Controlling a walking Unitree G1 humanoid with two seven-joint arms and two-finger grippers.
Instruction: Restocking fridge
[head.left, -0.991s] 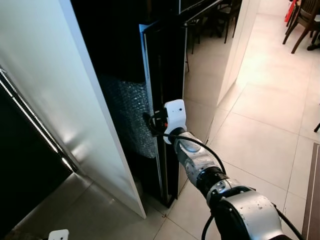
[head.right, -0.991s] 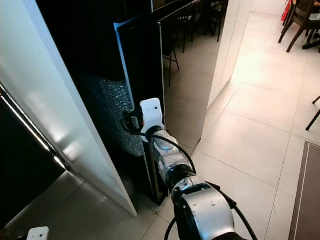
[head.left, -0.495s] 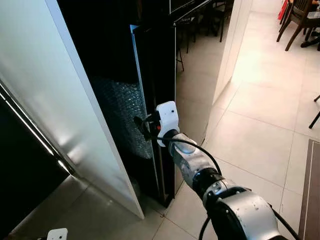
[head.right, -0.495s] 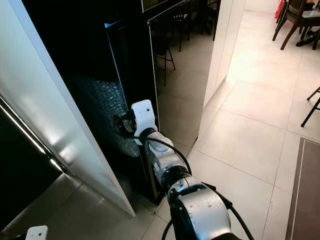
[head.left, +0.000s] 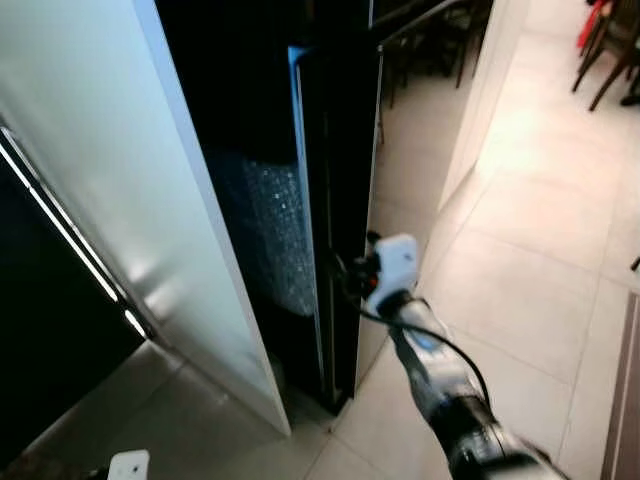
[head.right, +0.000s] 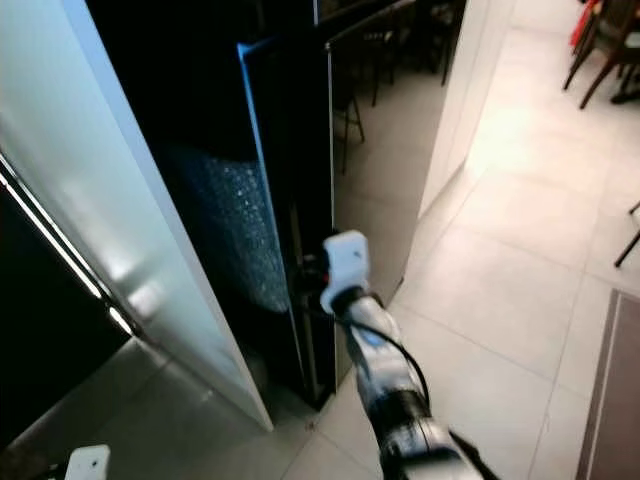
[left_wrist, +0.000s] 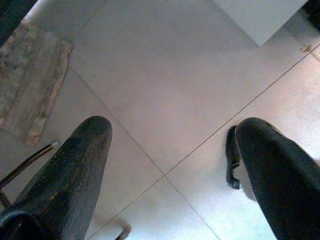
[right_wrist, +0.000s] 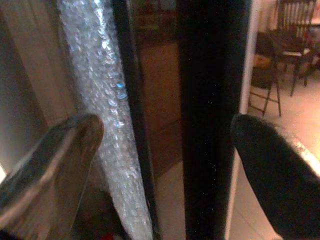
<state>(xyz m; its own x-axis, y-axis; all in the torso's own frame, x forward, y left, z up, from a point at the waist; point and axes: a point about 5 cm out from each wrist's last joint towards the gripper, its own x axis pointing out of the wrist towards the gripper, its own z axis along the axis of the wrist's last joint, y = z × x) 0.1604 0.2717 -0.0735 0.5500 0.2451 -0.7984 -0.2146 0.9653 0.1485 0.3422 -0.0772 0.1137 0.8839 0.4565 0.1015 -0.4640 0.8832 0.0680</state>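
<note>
The right pincer (head.right: 312, 272) stands at the free edge of the tall black glossy fridge door (head.left: 345, 190), which hangs partly ajar. In the right wrist view its two black fingers (right_wrist: 270, 170) are spread wide, one to either side of the dark door edge, with nothing clamped between them. I can't tell whether either finger actually touches the door; the head views are too blurred there. Behind the edge a sheet of clear bubble wrap (head.left: 265, 225) covers the dark inside of the fridge, and a broad pale panel (head.left: 100, 170) rises to the left of the opening.

To my eye the step in hand is working that door, most likely swinging it wider so goods can go in. To do it well, the arm should keep a finger hooked behind the edge and follow the arc of the hinge, not pull straight back, or the finger could slip off the smooth face. The body ought to stay clear of the door's swing over the pale tiled floor (head.left: 520, 260).

The left pincer (left_wrist: 167, 165) hangs idle, fingers wide apart and empty, pointing down at the tiles beside a worn beige mat (left_wrist: 30, 85).
</note>
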